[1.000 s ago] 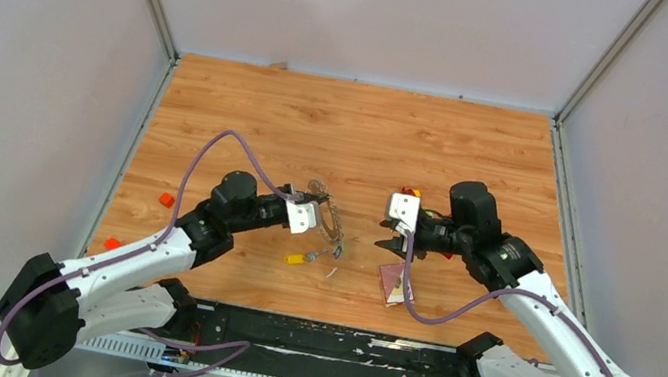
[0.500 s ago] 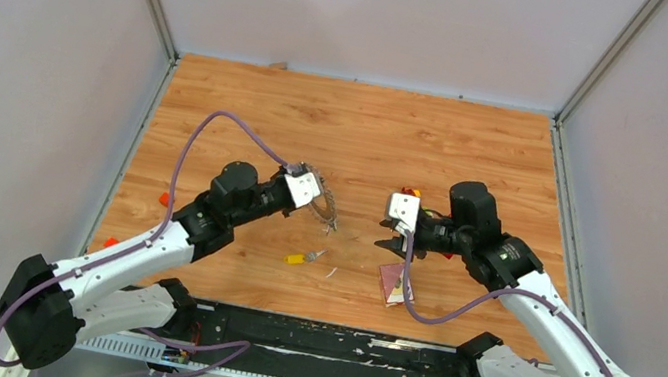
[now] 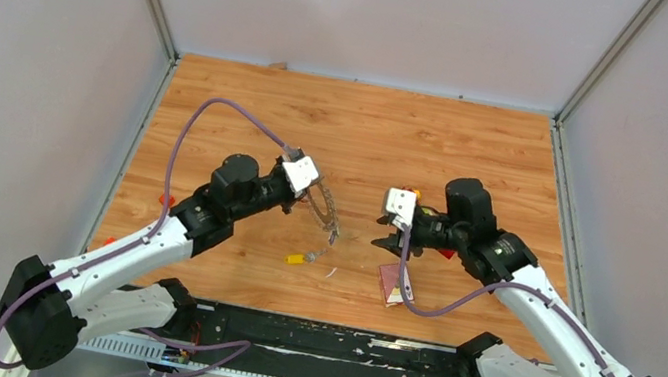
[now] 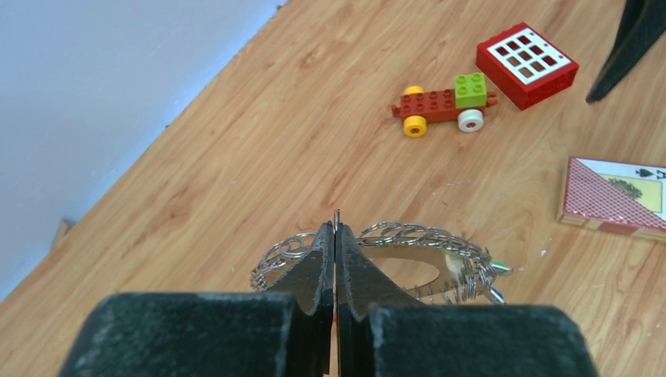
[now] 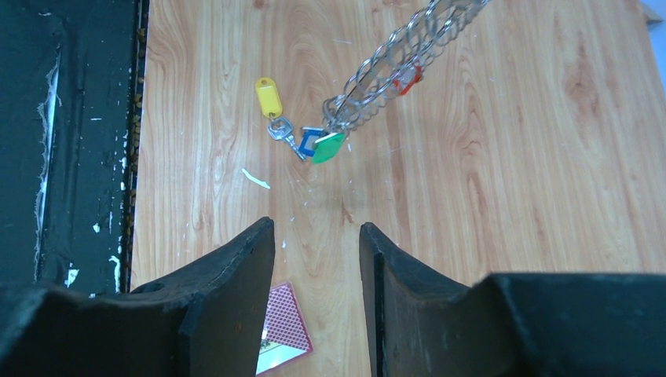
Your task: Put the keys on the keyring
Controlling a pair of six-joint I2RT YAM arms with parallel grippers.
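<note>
from above, the left gripper [image 3: 310, 195] is held over the middle of the table [image 3: 369, 133], and the keyring [image 3: 328, 216] hangs from it in a slack loop, its lower end close above the wood. a yellow-tagged key [image 3: 297, 259] lies loose on the boards just beside that end. the right gripper [image 3: 383, 234] faces the ring from a little way off, with a pack of cards [image 3: 391, 281] under it. at the left wrist, the jaws are pressed together on the ring's wire, and the coils spread out to either side. a toy car [image 4: 444, 106] and a red block [image 4: 526, 64] sit further back. at the right wrist, the jaws stand part open with nothing between them. ahead of them the ring's end carries a blue tag [image 5: 309, 141] and a green tag [image 5: 328, 147]. the yellow key's blade only overlaps the blue one in view, and they are not joined. the ring looks floppy and likely to swing, so it probably needs steadying. the key looks light, thin and flat to the wood, so its thicker plastic tag seems the best place to take hold.
</note>
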